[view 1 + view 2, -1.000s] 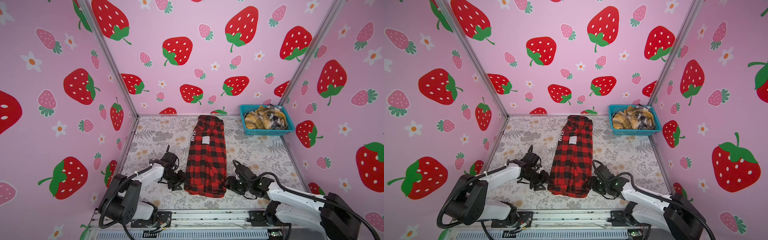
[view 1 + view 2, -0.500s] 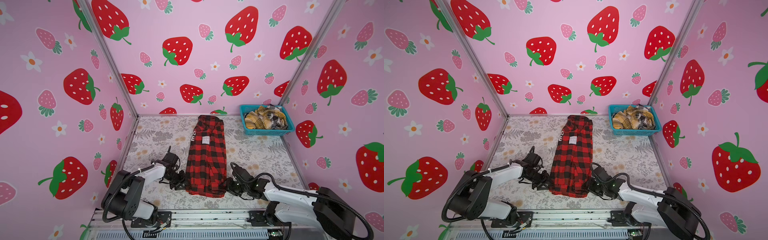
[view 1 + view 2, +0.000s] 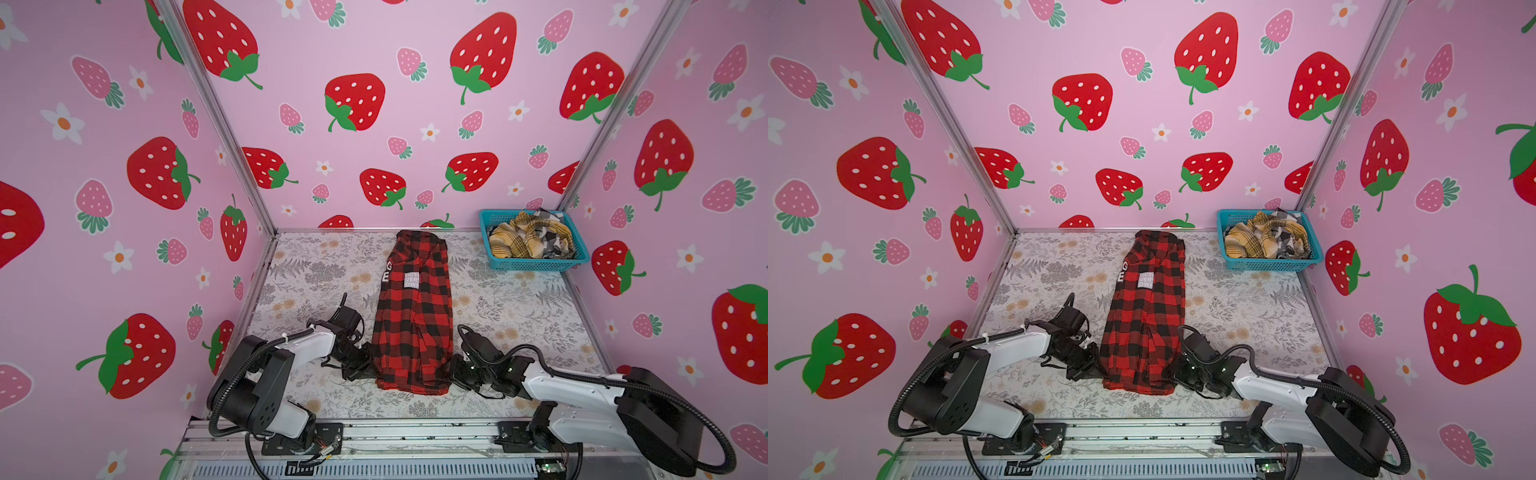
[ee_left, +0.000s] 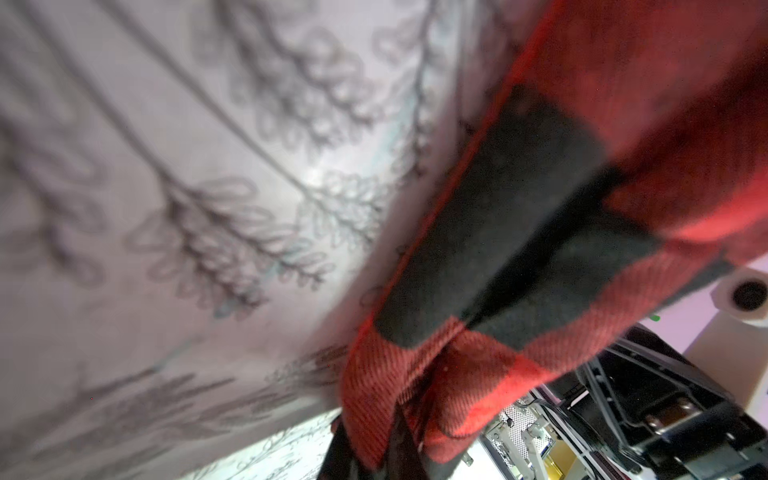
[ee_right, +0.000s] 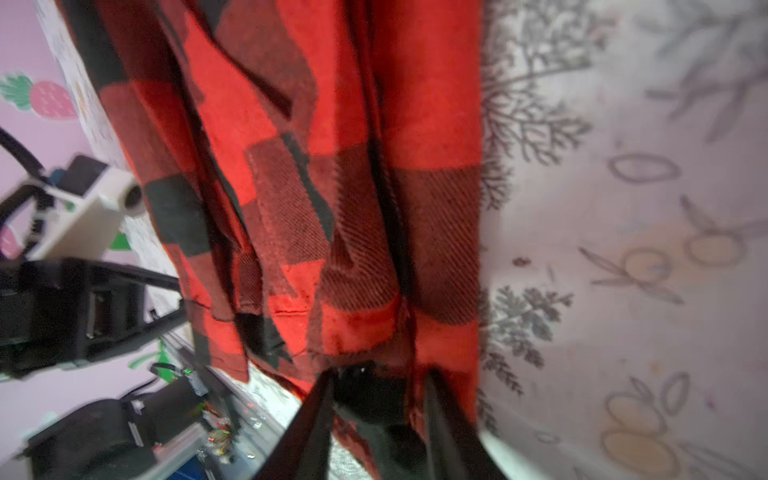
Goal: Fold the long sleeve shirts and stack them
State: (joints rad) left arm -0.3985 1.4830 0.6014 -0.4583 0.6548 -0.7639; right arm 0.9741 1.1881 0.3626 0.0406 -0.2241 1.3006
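Fern-and-flower printed cloth covers the worktop [image 3: 316, 282], walled on three sides by pink strawberry panels; nearest me runs the metal front rail [image 3: 415, 434], and the near hem of the red-and-black buffalo-check flannel shirt [image 3: 411, 324] lies just beyond it, so I judge there is little room to drag toward myself; my left hand [image 3: 366, 368] is at the hem's left corner, and the left wrist view shows cloth bunched and pinched in its fingers [image 4: 338, 451], a closed grip on the shirt; my right hand [image 3: 455, 370] is at the right corner, its fingers [image 5: 318, 415] apart astride the hem, and whether they bite the cloth I cannot tell; the step, as I judge it, is folding the hem up toward the collar; to do it well I should make sure the right pinch takes every layer, lift both corners level and together, carry them straight along the shirt, and lay the hem square; open worktop lies either side; the collar nearly meets the back wall; the turquoise plastic mesh basket [image 3: 536, 264] in the far right corner holds a mustard-yellow plaid shirt [image 3: 513, 243] and a black-and-white plaid shirt [image 3: 550, 237], well clear of my path.
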